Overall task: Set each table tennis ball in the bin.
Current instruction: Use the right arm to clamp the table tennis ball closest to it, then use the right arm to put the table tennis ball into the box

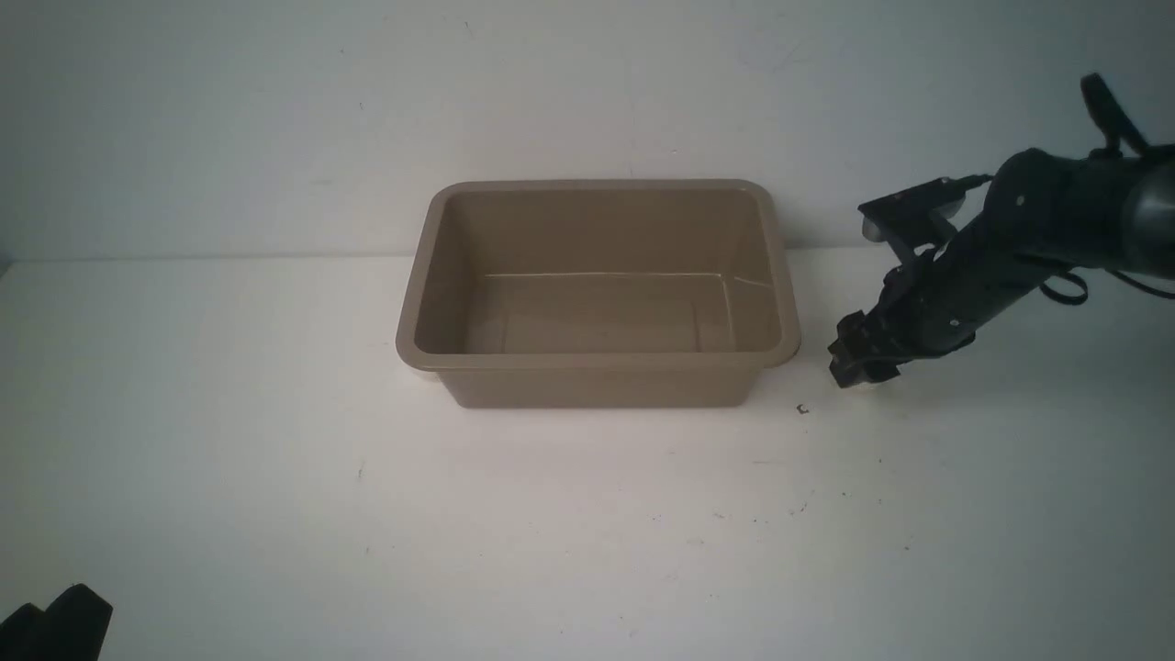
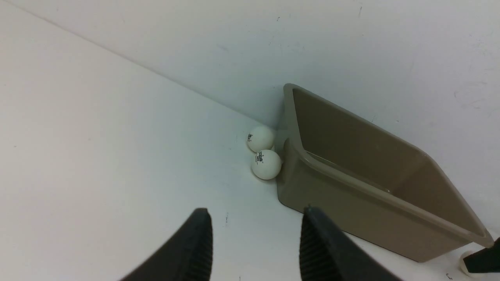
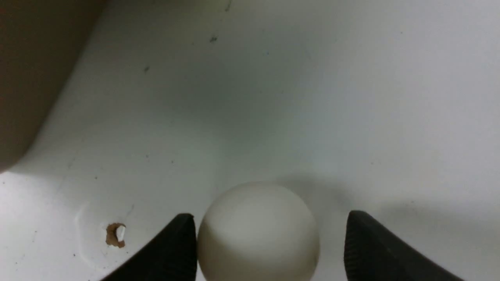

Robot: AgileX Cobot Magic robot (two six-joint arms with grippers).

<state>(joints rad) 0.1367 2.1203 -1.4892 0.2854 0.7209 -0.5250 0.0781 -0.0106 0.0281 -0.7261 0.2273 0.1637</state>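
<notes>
The white table (image 1: 275,514) fills the scene, with a pale wall (image 1: 229,119) rising at its far edge. The brown bin (image 1: 597,363) stands at the middle of that far edge, one long side facing the robot and its back rim close to the wall. The left wrist view shows it too (image 2: 351,218), and the right wrist view catches one rounded corner of it (image 3: 23,78).

The right arm (image 1: 1010,248) reaches in from the right edge of the table and dips to the surface just beside the bin's near right corner. The right jaws are spread wide around a ball (image 3: 258,234) that rests on the table. One finger (image 3: 172,253) is touching it or nearly so, and the other finger (image 3: 375,249) stands clear, so the ball is not clamped. From the front only a pale sliver of this ball (image 1: 867,384) shows beneath the jaws.

The left arm (image 1: 55,624) is only a dark shape at the near left corner of the table. The left jaws are parted with nothing between them, and their ribbed fingers (image 2: 195,242) sit over bare table.

Two more balls lie on the table just beside the bin's left end, toward the far edge. The far ball (image 2: 261,138) and the near ball (image 2: 266,164) are touching or almost touching, and each carries a small dark logo.

A small brown chip (image 3: 115,235) marks the table near the right jaws.
</notes>
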